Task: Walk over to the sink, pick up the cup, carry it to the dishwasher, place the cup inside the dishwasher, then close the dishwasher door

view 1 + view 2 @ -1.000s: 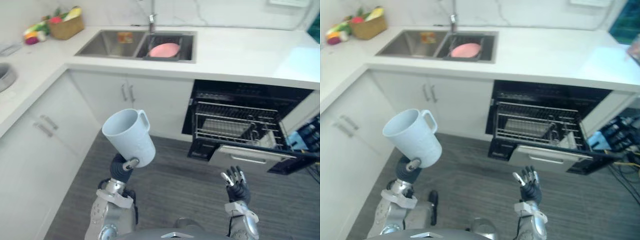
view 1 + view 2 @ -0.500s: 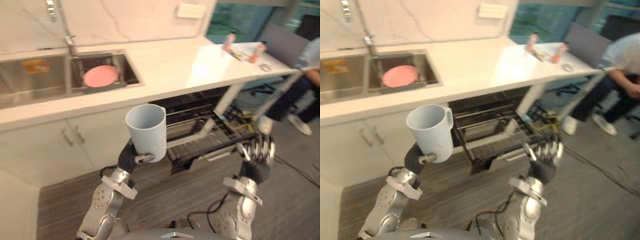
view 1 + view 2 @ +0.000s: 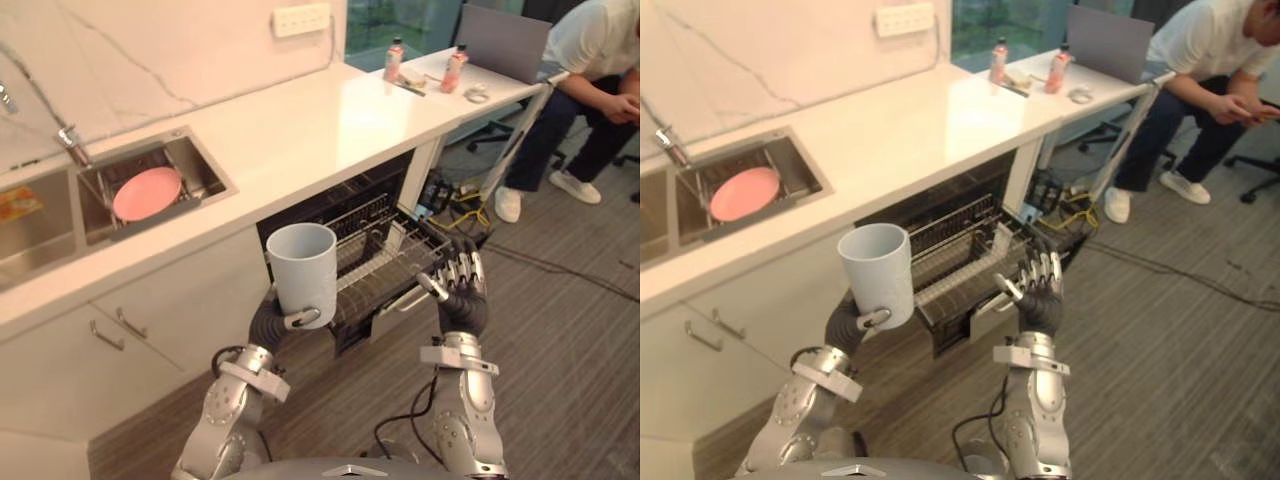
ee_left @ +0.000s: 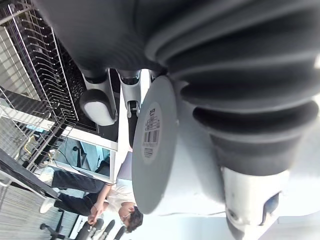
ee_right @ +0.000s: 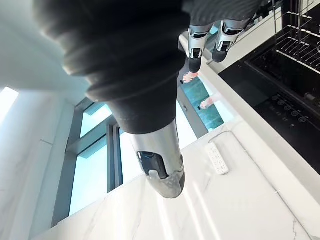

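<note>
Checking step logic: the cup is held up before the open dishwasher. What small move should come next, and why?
Probably reach the left robot hand forward toward the rack. The cup is upright in its grip, seemingly short of the pulled-out rack, and the right robot hand is open.

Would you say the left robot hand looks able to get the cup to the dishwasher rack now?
Probably yes: the left robot hand holds the cup upright just before the pulled-out dishwasher rack, nothing stands between them, and the open right robot hand is off to the side.

Right robot hand (image 5: 161, 170) near dishwasher rack (image 5: 301, 36)
</note>
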`<state>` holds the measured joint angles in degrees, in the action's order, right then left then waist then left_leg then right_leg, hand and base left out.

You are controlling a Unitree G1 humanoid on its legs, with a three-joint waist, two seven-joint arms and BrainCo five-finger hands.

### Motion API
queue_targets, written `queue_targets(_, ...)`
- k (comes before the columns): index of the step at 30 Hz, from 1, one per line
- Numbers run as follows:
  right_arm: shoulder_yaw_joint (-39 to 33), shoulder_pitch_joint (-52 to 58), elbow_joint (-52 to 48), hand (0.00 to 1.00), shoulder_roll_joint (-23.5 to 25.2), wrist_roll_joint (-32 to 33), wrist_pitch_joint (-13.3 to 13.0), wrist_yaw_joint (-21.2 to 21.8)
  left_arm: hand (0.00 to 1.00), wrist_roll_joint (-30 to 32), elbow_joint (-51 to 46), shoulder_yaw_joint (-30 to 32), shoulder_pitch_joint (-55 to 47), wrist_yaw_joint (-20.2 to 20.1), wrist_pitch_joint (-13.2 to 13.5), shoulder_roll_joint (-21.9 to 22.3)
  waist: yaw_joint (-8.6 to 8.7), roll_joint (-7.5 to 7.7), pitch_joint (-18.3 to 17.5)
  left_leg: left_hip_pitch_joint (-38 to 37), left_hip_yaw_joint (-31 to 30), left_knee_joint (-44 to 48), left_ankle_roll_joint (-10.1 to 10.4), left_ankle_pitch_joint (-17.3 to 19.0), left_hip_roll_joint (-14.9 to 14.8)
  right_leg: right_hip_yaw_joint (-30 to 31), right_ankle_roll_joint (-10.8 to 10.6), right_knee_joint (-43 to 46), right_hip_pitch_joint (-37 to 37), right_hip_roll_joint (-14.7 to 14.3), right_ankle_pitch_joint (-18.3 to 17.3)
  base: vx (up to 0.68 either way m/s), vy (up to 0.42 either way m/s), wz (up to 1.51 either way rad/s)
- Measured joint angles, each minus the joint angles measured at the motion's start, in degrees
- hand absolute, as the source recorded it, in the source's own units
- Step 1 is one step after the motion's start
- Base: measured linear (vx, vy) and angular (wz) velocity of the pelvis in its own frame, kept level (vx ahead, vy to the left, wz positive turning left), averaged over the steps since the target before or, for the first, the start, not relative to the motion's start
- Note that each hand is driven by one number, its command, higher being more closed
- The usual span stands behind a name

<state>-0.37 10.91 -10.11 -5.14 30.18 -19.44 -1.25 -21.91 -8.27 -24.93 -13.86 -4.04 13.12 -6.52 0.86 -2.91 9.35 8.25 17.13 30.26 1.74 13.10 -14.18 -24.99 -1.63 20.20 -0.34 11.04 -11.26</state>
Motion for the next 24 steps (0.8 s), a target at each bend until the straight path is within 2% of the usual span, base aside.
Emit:
queue_targets(2, -0.03, 0.01, -0.12, 0.00, -1.24, 1.16, 0.91, 2.07, 1.00, 1.39, 0.03, 0.00, 0.00, 1.62, 0.19, 0.99, 0.19, -0.12, -0.08, -0.92, -0.50, -11.87, 0.77, -3.86, 0.81, 0.98, -1.39, -0.63, -0.70, 0.76, 0.64, 0.10, 0.190, -0.14)
queue_targets(3, -0.05, 0.29, -0.12, 0.00, -1.65, 1.61, 1.28, 3.17, 1.00, 1.89, 0.29, 0.00, 0.04, 2.71, 0.43, 1.46, 0.45, -0.30, -0.21, -1.64, -0.69, -14.81, 1.88, -9.32, 1.95, 1.51, -2.69, -0.94, -0.68, 1.50, 1.04, 0.13, 0.241, -0.02)
queue_targets(4, -0.05, 0.33, -0.07, 0.00, -1.86, 1.71, 1.46, 3.99, 1.00, 1.90, 0.59, 0.10, 0.31, 3.41, 0.66, 1.81, 0.63, 0.09, -0.36, -2.17, -1.06, -15.38, 2.65, -11.11, 3.34, 1.97, -3.99, -1.48, -0.58, 2.38, 1.52, 0.18, 0.310, 0.07)
queue_targets(5, 0.26, -0.23, -0.26, 0.00, -2.20, 1.65, 1.76, 4.99, 1.00, 1.90, 0.73, 0.28, 0.96, 4.19, 0.72, 1.93, 0.60, 0.46, -0.52, -1.86, -1.15, -14.68, 1.48, -10.28, 4.89, 2.30, -5.47, -3.76, 0.04, 3.47, 3.11, 0.12, 0.208, 0.07)
queue_targets(6, 0.34, -0.39, -0.27, 0.00, -2.23, 1.63, 1.82, 5.20, 1.00, 1.90, 0.72, 0.43, 1.16, 4.29, 0.73, 1.93, 0.51, 0.58, -0.47, -1.65, -1.18, -14.24, 1.33, -9.97, 5.09, 2.38, -5.80, -4.30, 0.19, 3.58, 3.44, 0.13, 0.246, 0.00)
queue_targets(8, 0.16, -2.16, -0.32, 0.00, -2.20, 2.18, 2.51, 6.12, 1.00, 2.24, 0.72, 1.48, 2.50, 4.82, 0.69, 1.84, -0.35, 1.63, 0.16, -0.18, -1.16, -9.79, 0.18, -6.24, 6.12, 2.68, -7.95, -6.43, 1.35, 4.66, 5.35, 0.11, 0.263, -0.02)
queue_targets(10, -0.11, -2.18, -0.99, 0.00, -2.18, 3.29, 3.34, 6.09, 1.00, 3.66, 0.59, 1.62, 2.87, 4.81, 0.58, 1.76, -0.40, 2.10, 0.24, -0.68, -1.17, -6.86, -0.83, -3.18, 7.40, 3.37, -8.83, -6.13, 2.81, 6.06, 5.54, 0.08, 0.251, -0.03)
queue_targets(12, 0.22, -1.89, -2.18, 0.00, -2.01, 4.85, 4.24, 6.11, 1.00, 5.83, 0.07, 1.64, 3.31, 5.31, 0.48, 1.77, -0.67, 2.52, 0.53, -2.19, 0.54, -6.41, -2.02, -0.64, 8.96, 6.01, -8.30, -1.89, 1.60, 8.34, 5.27, 0.04, 0.251, -0.29)
queue_targets(14, 1.37, -0.87, -2.61, 0.00, -0.81, 6.67, 4.67, 6.48, 1.00, 8.90, -0.08, 1.94, 4.53, 8.26, -0.45, 1.11, 0.27, 2.69, 0.98, -5.42, 1.90, -7.57, -3.34, 0.47, 10.28, 8.94, -1.45, 8.96, -3.08, 11.09, 6.66, 0.03, 0.251, -0.25)
queue_targets(15, 1.98, -0.26, -2.61, 0.00, -0.17, 6.69, 4.67, 6.71, 1.00, 9.79, -0.20, 2.03, 4.96, 9.35, -0.70, 0.66, 0.68, 2.86, 1.06, -6.22, 1.82, -8.09, -3.55, 0.56, 10.37, 9.76, -1.11, 10.07, -3.50, 11.05, 6.56, 0.05, 0.152, 0.02)
queue_targets(17, 4.82, 0.34, -2.91, 0.00, 0.59, 6.67, 4.67, 8.08, 1.00, 13.56, -0.87, 2.80, 7.24, 15.20, -0.71, -0.33, 1.50, 3.68, 0.82, -6.83, 1.61, -9.66, -3.63, 0.40, 10.30, 10.40, -3.53, 7.12, -4.33, 7.43, 3.81, 0.04, 0.066, 0.10)
queue_targets(18, 5.31, 0.16, -3.21, 0.00, 0.61, 6.67, 4.67, 8.47, 1.00, 14.46, -1.19, 3.31, 8.21, 16.71, -0.72, -0.44, 1.40, 4.11, 0.56, -6.64, 1.59, -9.68, -3.55, 0.39, 10.27, 10.39, -3.63, 4.88, -4.68, 6.32, 3.76, 0.07, -0.011, 0.10)
queue_targets(19, 6.31, -0.71, -4.17, 0.00, 0.61, 6.68, 4.68, 8.57, 1.00, 16.54, -1.98, 4.09, 10.24, 19.41, -0.69, -0.42, 1.13, 5.08, 0.46, -5.82, 1.63, -9.28, -3.35, 0.14, 10.28, 10.00, -3.60, -0.19, -4.89, 3.74, 4.42, 0.11, -0.060, 0.21)
queue_targets(20, 6.67, -1.90, -4.96, 0.00, 0.18, 6.75, 4.65, 8.82, 1.00, 19.46, -1.92, 4.86, 11.88, 22.50, -0.69, 0.04, 1.40, 5.12, 0.33, -5.08, 0.77, -8.32, -3.17, 0.19, 9.86, 10.24, -5.93, -4.14, -3.76, 1.66, 7.20, 0.15, -0.054, 0.17)
queue_targets(22, 6.92, -4.08, -4.89, 0.00, -0.14, 8.37, 4.68, 9.57, 1.00, 23.85, -1.96, 5.21, 13.11, 26.28, -0.68, 0.00, 1.00, 3.40, 0.76, -4.60, 0.32, -8.67, -2.70, 0.01, 8.97, 10.17, -5.63, -9.87, -1.48, -0.58, 10.01, 0.11, -0.023, -0.01)
queue_targets(24, 7.08, -5.75, -4.87, 0.00, -0.13, 10.92, 4.73, 10.96, 1.00, 28.55, -1.85, 5.18, 13.63, 28.92, -0.98, 0.51, 0.97, 2.61, 0.82, -4.50, 0.24, -9.72, -2.17, -0.37, 8.61, 10.02, -5.36, -14.62, 0.17, -1.82, 12.43, 0.10, -0.019, -0.09)
